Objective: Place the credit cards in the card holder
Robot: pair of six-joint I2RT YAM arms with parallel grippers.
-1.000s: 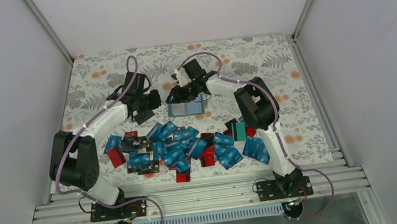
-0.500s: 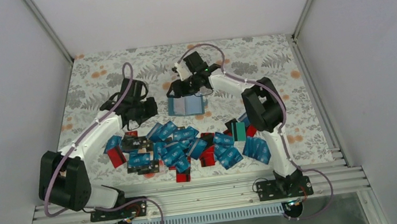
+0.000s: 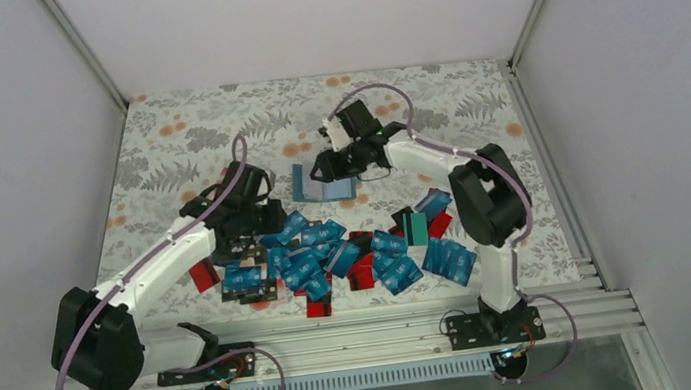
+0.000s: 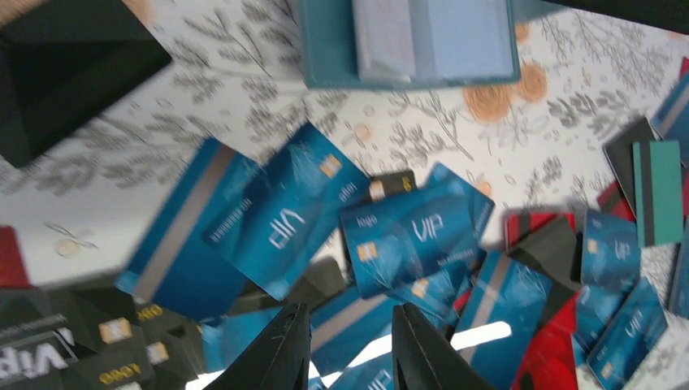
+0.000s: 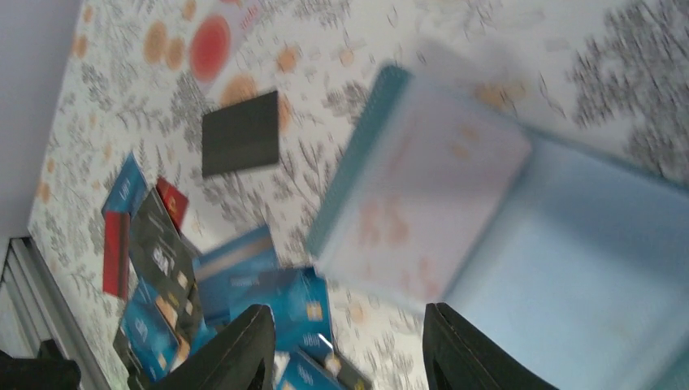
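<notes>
Your left fingers (image 4: 282,351) have pulled back from the open card holder (image 3: 324,186) to above the credit cards (image 3: 329,253) in front of it, slightly parted and empty. Your right fingers (image 5: 244,351), open, now sit above its far side.

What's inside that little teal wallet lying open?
The card holder shows pale blue inner pockets, with no card visible in them. Its far edge is partly hidden by the right end effector, and anything tucked deeper can't be seen.

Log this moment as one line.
left jaws: open, empty, over cards | right jaws: open, empty, over holder | holder: lying open | cards: piled loose on table
</notes>
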